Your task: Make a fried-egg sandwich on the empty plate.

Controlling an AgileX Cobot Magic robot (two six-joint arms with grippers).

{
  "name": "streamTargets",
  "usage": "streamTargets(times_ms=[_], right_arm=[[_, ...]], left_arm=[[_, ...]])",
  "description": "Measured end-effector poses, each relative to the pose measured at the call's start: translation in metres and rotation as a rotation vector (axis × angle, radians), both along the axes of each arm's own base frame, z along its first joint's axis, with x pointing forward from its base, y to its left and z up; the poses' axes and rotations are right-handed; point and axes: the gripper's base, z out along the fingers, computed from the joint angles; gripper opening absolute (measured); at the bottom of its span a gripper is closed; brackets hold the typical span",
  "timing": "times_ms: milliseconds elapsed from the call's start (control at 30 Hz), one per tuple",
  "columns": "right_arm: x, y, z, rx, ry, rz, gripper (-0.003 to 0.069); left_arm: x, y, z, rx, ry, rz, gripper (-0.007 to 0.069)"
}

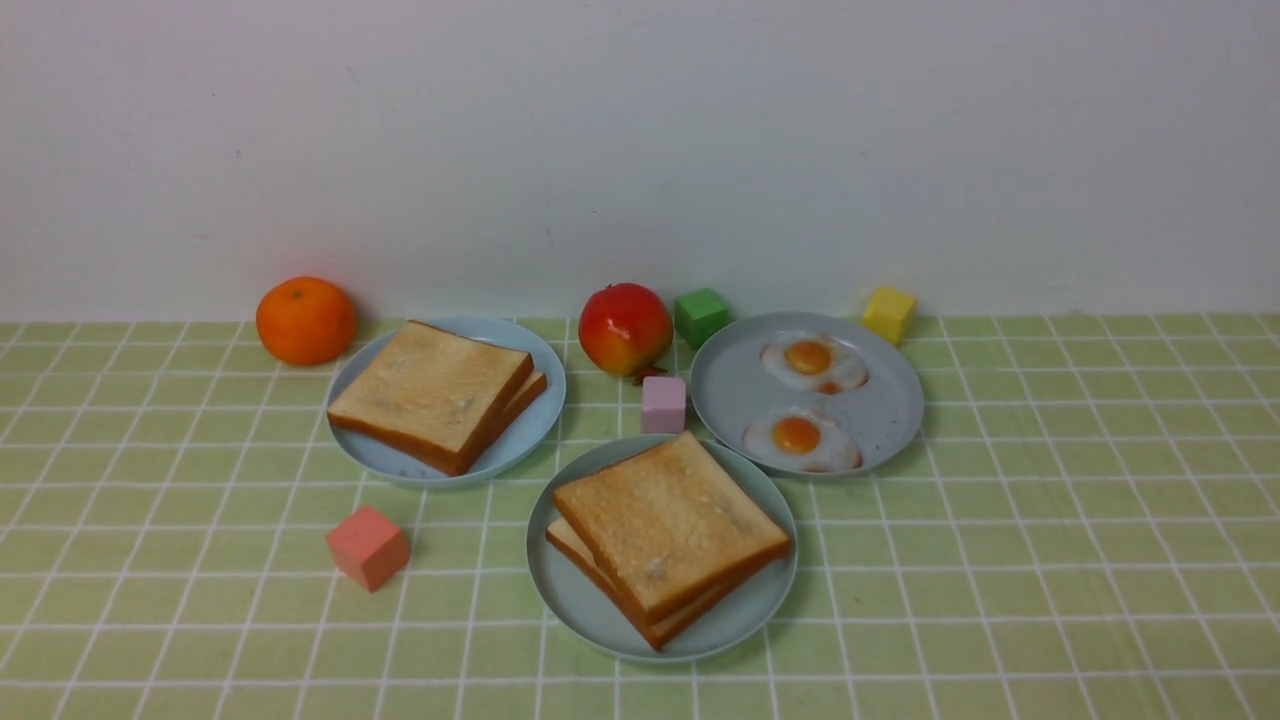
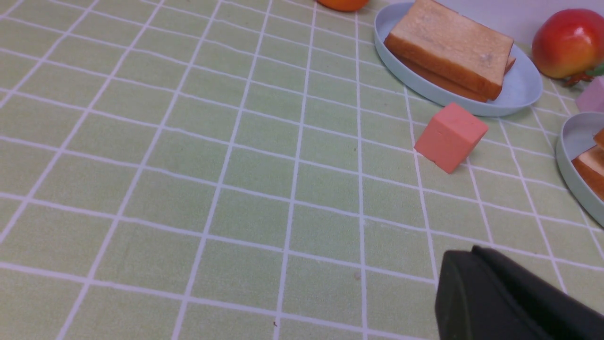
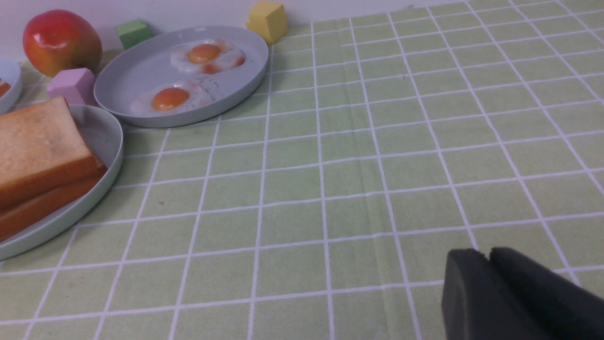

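The pale mint plate (image 1: 580,612) lies front and centre and holds two stacked toast slices (image 1: 668,528), the upper one skewed over the lower. No egg shows between them. Two fried eggs (image 1: 812,363) (image 1: 799,438) lie on the grey-blue plate (image 1: 900,400) behind it to the right. Neither arm is in the front view. My left gripper (image 2: 465,252) hovers over bare cloth with its fingers pressed together and empty, near the salmon cube (image 2: 450,136). My right gripper (image 3: 486,252) is over bare cloth right of the mint plate (image 3: 107,137), fingers together but for a small notch at the tips, holding nothing.
A light blue plate (image 1: 525,438) at the back left carries two more toast slices (image 1: 430,392). An orange (image 1: 305,320), a red fruit (image 1: 625,328), a green cube (image 1: 700,316), a yellow cube (image 1: 888,314) and a lilac cube (image 1: 664,404) stand near the wall. The salmon cube (image 1: 368,546) sits front left.
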Motion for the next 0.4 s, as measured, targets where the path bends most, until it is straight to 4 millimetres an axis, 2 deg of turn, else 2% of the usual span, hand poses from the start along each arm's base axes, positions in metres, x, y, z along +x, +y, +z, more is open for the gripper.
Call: streamTargets(times_ms=[400], right_arm=[[0.0, 0.0, 0.0, 0.0, 0.0, 0.0, 0.0083]], left_arm=[[0.0, 0.0, 0.0, 0.0, 0.0, 0.0, -0.0002]])
